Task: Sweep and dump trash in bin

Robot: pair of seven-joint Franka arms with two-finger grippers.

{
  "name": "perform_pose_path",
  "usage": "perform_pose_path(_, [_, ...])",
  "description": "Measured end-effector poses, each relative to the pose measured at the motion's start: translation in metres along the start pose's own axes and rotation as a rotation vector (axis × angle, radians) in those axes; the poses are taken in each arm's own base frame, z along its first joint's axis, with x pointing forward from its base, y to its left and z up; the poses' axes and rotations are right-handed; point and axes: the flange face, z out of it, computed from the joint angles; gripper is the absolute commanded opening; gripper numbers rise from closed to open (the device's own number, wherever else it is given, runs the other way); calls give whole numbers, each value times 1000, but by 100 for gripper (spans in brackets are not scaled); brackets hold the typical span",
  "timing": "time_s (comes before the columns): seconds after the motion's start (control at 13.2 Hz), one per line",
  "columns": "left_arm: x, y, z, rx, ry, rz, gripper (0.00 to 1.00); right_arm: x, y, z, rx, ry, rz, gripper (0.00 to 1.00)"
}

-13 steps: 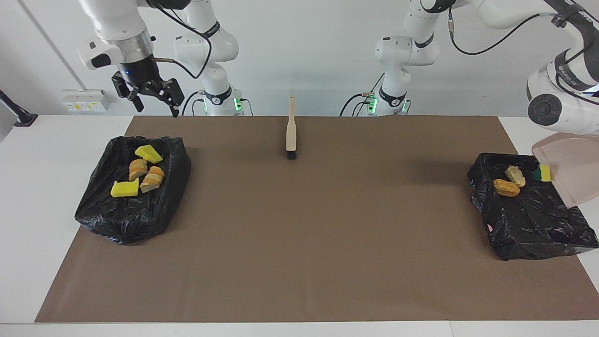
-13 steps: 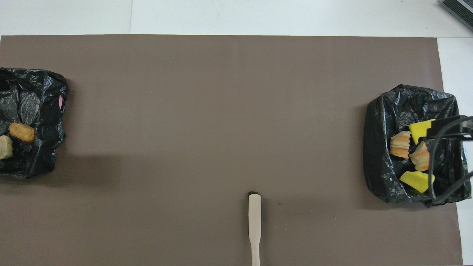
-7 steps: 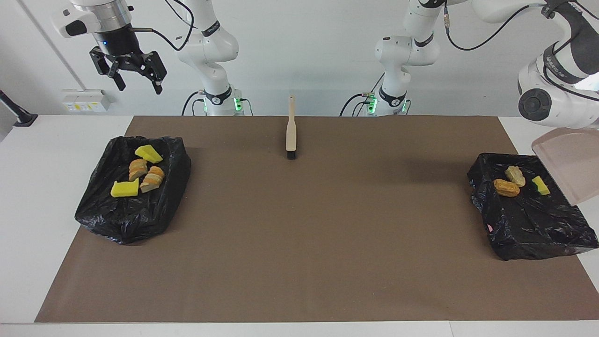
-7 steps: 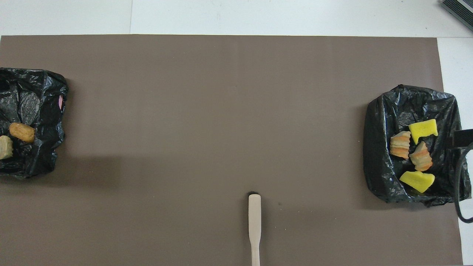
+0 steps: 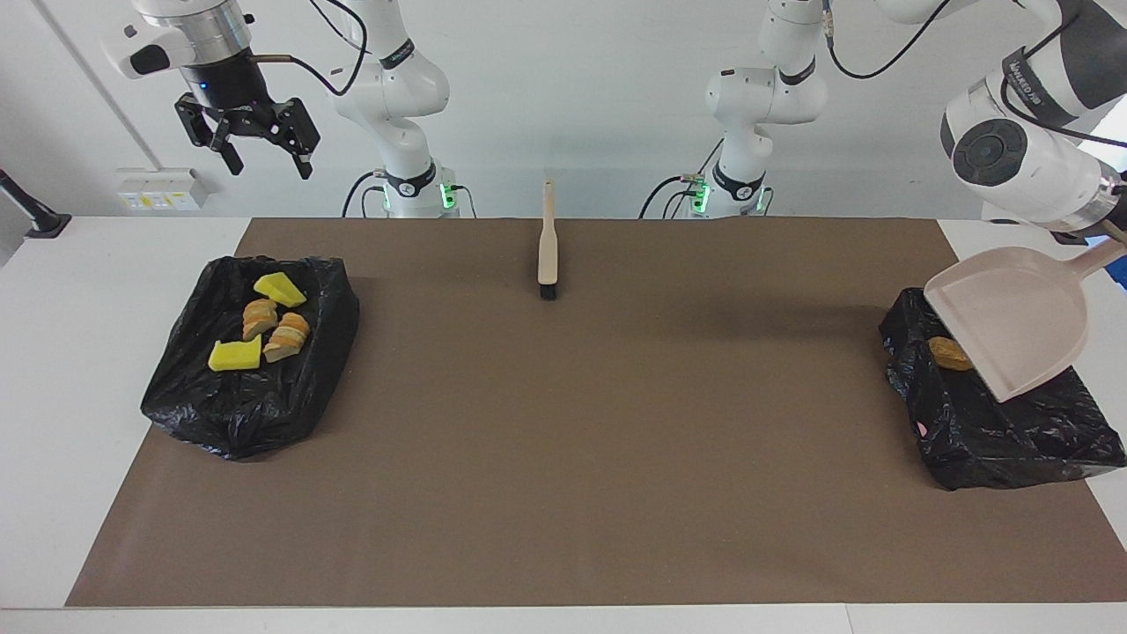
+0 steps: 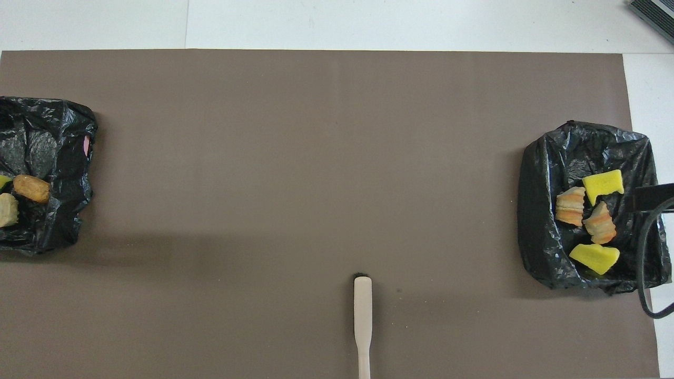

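Note:
The trash lies in two black bag-lined bins. In the bin (image 5: 220,414) at the right arm's end are two yellow sponge chunks (image 5: 280,289) and two bread-like pieces (image 5: 260,317). In the bin (image 5: 995,440) at the left arm's end, an orange-brown piece (image 5: 951,353) peeks out beside the beige dustpan (image 5: 1008,321). The overhead view shows the pale lump (image 6: 7,209) beside the orange-brown piece. My left gripper (image 5: 1116,239) is shut on the dustpan's handle and holds the pan tilted over that bin. My right gripper (image 5: 264,163) hangs open and empty, high over the other bin's robot-side edge.
The beige brush (image 5: 548,242) lies on the brown mat (image 5: 563,440) near the robots, midway between the arms' bases, bristles pointing away from them. A wall socket box (image 5: 158,187) sits by the right arm's end of the table.
The green-and-yellow sponge slid off the dustpan into the bin. The left arm then swung the pan over the bin, covering that sponge and the lump. The right gripper rose from above its bin.

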Motion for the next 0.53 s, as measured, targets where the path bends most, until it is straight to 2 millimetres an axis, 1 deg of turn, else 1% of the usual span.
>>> perform_pose_path(0.3, [29, 3, -25, -59, 217, -134, 0, 0, 1, 0, 0, 0, 1, 100])
perform_pose_path(0.38, [39, 4, -33, -85, 269, -178, 0, 0, 1, 0, 0, 0, 1, 100])
perform_pose_path(0.53, [66, 7, -49, -162, 392, -291, 0, 0, 1, 0, 0, 0, 1, 100])
